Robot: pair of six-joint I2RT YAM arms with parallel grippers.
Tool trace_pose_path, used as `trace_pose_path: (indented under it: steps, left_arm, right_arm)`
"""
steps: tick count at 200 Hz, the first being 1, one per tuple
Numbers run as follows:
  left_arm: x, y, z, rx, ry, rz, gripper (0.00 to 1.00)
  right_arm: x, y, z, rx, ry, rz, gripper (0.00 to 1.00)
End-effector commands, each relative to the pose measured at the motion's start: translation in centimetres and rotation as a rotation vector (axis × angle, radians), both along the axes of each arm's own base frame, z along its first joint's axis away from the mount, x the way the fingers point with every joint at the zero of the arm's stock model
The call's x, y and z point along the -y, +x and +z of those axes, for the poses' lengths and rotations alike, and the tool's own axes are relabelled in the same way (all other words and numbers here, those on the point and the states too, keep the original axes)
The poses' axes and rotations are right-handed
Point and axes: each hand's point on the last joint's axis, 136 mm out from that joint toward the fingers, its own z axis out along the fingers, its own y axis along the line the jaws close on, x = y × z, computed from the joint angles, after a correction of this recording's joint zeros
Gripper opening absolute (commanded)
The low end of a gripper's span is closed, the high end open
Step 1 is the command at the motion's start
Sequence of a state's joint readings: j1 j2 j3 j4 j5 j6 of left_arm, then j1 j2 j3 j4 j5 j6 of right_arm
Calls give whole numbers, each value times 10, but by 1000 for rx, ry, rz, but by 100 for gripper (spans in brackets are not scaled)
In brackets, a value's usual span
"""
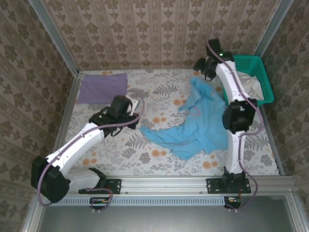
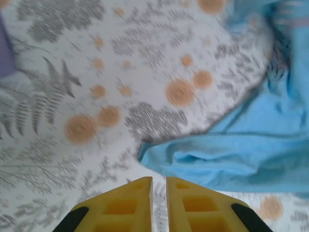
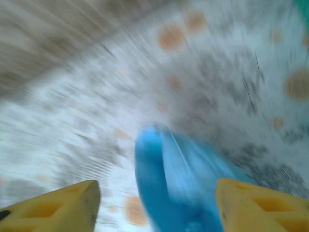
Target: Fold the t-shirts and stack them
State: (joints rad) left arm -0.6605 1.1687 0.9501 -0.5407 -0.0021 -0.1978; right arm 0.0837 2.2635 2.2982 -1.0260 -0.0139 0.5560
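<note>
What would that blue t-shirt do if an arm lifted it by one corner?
The blue t-shirt would probably droop, since it lies crumpled in soft folds. Spread that wide, its far side would likely drag along the flowered table cover. Pushed, it would probably bunch, not slide.

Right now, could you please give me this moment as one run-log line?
left hand nearly shut, empty, by blue t-shirt edge | right hand open over blue t-shirt | purple t-shirt flat, far left
</note>
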Motion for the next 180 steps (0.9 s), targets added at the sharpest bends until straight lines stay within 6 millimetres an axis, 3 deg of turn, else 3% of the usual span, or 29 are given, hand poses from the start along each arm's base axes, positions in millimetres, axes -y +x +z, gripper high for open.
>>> trace_pose_path:
  steps: [1, 14, 28, 44, 69, 96, 127, 154, 180]
  left_arm:
    - [-9, 7, 50, 161, -77, 81, 21]
    - [-14, 8, 56, 180, -80, 95, 42]
    - [-18, 14, 55, 166, -84, 113, 48]
    - [-18, 21, 41, 58, -121, 140, 57]
    - [-9, 21, -4, -212, -169, 158, 62]
    - [-13, 10, -53, -452, -108, 208, 63]
    - [-11, 9, -82, -632, -190, 256, 67]
    - [4, 12, -93, -710, -225, 216, 74]
    - [17, 11, -112, -802, -234, 180, 74]
  right_arm:
    - [3, -55, 35, -108, -4, 38, 74]
    - [6, -68, 37, -109, -1, 46, 79]
    - [9, -87, 40, -103, 6, 54, 80]
    - [12, -113, 38, -98, 50, 41, 80]
    - [14, -170, 7, -165, 177, -14, 78]
    - [45, -241, -34, -220, 191, -198, 76]
    - [68, -310, -78, -270, 273, -414, 71]
    - [78, -336, -107, -306, 298, -520, 65]
    - [78, -333, -127, -317, 327, -543, 61]
